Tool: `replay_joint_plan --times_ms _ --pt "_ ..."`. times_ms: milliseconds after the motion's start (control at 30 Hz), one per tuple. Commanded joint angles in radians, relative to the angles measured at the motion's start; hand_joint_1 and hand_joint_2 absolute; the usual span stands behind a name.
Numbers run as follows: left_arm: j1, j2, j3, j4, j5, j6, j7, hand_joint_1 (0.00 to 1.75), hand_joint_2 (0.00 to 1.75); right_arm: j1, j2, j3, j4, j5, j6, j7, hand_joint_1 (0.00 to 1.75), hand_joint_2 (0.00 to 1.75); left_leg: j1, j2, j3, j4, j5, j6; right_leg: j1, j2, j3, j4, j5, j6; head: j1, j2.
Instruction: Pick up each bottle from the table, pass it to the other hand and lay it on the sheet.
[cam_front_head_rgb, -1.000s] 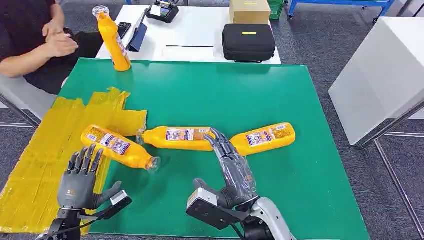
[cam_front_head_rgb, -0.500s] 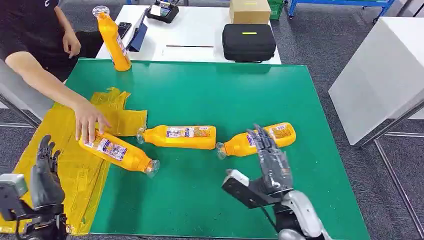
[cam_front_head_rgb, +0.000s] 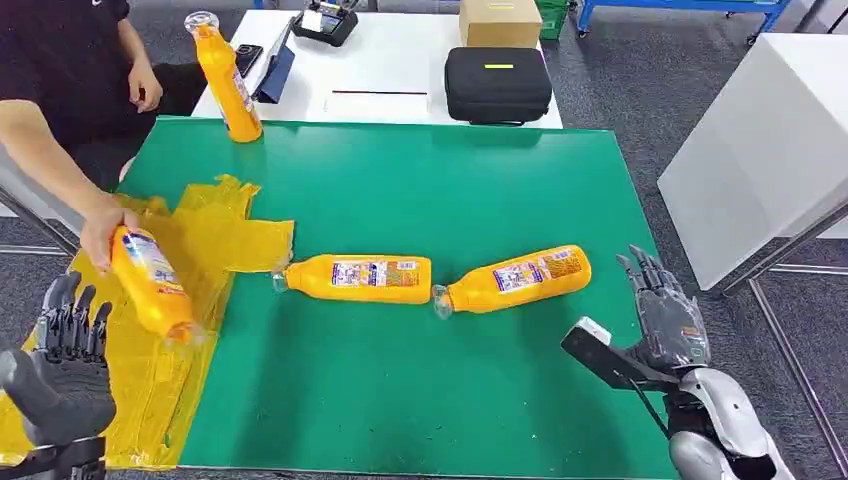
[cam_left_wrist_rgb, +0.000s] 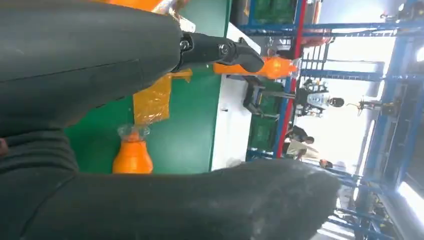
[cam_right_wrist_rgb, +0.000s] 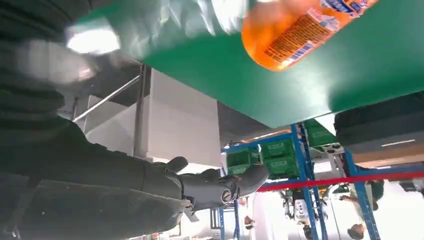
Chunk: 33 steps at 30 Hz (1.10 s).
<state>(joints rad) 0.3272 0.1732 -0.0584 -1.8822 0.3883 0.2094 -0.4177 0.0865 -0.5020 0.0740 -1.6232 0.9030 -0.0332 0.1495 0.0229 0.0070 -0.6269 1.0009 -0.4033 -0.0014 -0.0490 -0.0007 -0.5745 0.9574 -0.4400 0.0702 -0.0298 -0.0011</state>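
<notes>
While bottles (cam_front_head_rgb: 356, 277) lie untouched, each robot hand (cam_front_head_rgb: 668, 320) stays spread, holding nothing.

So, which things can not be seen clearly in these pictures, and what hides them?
- Bottle in the person's hand: whether this bottle touches the yellow sheet cannot be told in the head view.
- Left hand: wrist view is blocked by its own dark fingers.
- Right hand: near part blurred in the wrist view.
- Right bottle: cut off by the edge in the right wrist view.
- Bottle labels: too small to read.
</notes>
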Motion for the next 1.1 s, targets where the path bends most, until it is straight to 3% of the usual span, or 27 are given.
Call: replay_joint_plan --times_ms 33,233,367,700,1100 --pt "-0.022 0.016 -0.01 0.034 0.021 -0.011 -0.002 0.0 0.0 -0.141 0.018 0.064 0.148 0.019 0.032 0.01 0.0 1.75 0.0 0.003 0.004 0.0 -0.001 0.001 0.001 0.003 0.004 -0.001 0.001 -0.005 0.0 0.0" --pt "-0.022 0.019 -0.013 0.033 0.023 -0.012 -0.001 0.0 0.0 -0.14 0.007 0.074 0.148 0.018 0.034 0.009 0.0 1.75 0.0 0.0 0.005 -0.001 0.0 0.002 0.001 0.0 0.005 -0.002 0.0 -0.006 0.0 0.0" --pt "-0.056 0.034 -0.032 0.073 0.038 -0.028 0.0 0.0 0.0 -0.205 -0.017 0.146 0.231 0.067 0.03 -0.015 0.0 1.75 0.0 0.001 0.003 -0.001 0.001 0.002 0.0 0.001 0.003 -0.001 0.001 -0.003 0.0 0.0" --pt "-0.074 0.059 -0.071 0.088 0.078 -0.022 -0.022 0.0 0.0 -0.306 0.056 0.304 0.378 0.182 0.055 -0.02 0.0 1.75 0.0 0.003 0.006 -0.002 0.0 0.001 0.001 0.003 0.005 -0.002 0.001 -0.005 0.0 0.0" --pt "-0.014 0.037 -0.039 0.064 0.118 -0.002 -0.036 0.0 0.0 -0.32 0.111 0.342 0.369 0.241 0.089 0.0 0.0 1.75 0.0 0.003 0.004 -0.001 0.0 0.002 0.001 0.003 0.004 -0.001 0.001 -0.005 0.0 0.0"
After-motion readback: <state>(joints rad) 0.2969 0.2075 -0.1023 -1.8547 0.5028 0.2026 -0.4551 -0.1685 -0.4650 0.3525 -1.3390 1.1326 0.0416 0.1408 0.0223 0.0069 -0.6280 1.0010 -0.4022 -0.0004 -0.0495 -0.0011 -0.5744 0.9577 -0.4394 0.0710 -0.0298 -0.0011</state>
